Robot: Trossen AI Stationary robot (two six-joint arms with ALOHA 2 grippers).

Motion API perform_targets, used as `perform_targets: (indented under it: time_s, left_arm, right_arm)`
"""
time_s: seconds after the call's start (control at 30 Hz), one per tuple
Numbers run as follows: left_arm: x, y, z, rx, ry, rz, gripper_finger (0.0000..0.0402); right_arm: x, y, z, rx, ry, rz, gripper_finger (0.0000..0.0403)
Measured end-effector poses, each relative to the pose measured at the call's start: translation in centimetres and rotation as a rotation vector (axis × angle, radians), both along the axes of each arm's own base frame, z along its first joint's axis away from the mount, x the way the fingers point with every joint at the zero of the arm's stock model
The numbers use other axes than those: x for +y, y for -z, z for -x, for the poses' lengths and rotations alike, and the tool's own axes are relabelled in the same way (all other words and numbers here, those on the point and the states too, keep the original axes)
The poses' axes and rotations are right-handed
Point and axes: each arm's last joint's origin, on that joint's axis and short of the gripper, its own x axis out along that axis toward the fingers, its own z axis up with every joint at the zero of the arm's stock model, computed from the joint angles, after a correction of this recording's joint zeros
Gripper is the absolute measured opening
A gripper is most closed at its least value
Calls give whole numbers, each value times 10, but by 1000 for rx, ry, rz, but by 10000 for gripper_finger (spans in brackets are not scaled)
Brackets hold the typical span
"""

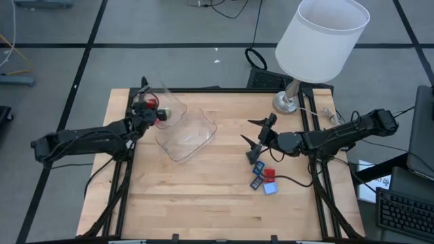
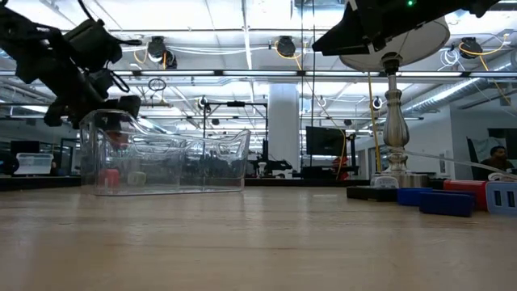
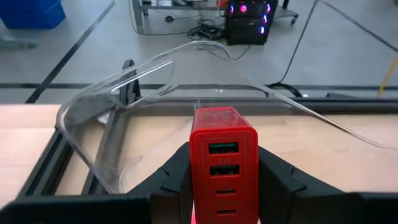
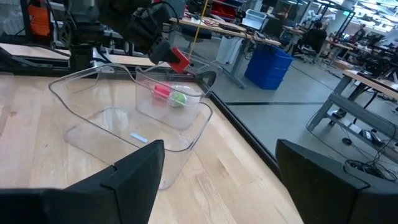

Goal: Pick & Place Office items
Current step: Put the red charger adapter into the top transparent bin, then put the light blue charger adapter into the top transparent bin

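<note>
The left end effector (image 3: pixel 222 186) squeezed the red charger (image 3: pixel 222 163) above the clear bin (image 1: pixel 184 134) at upper left (probably to drop it in); the right end effector (image 1: pixel 258 139) waited wide apart.

Left arm stretched in from the table's left edge, left gripper (image 1: pixel 154 110) raised off the table (image 1: pixel 203 190), jaws clamped on a red charger block (image 3: pixel 222 158); right arm reaching in from the right edge, right gripper (image 1: pixel 255 139) pointing inward, fingers (image 4: pixel 134 171) spread wide, holding nothing.
</note>
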Motion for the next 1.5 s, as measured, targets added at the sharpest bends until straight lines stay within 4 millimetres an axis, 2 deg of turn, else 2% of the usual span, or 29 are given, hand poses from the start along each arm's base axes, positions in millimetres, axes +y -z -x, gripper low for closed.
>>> perform_targets:
  time_s: [0.3, 0.47, 0.83, 1.03, 1.33, 1.5]
  left_arm:
    - [6, 13, 8, -56, -63, -33, 125]
    - [8, 14, 9, -65, -66, -26, 130]
    - [8, 14, 9, -75, -65, -29, 196]
    - [8, 14, 9, -73, -64, -28, 217]
    - [8, 14, 9, -72, -63, -27, 212]
    - [7, 17, 9, -51, -36, 5, 202]
  right_arm:
    - [0, -1, 0, -7, 0, 0, 297]
    - [0, -1, 0, -6, 0, 1, 297]
    - [0, -1, 0, -6, 0, 1, 297]
    - [0, -1, 0, -7, 0, -1, 297]
    - [0, -2, -1, -28, 0, -6, 297]
    - [3, -2, -2, -81, 0, -85, 297]
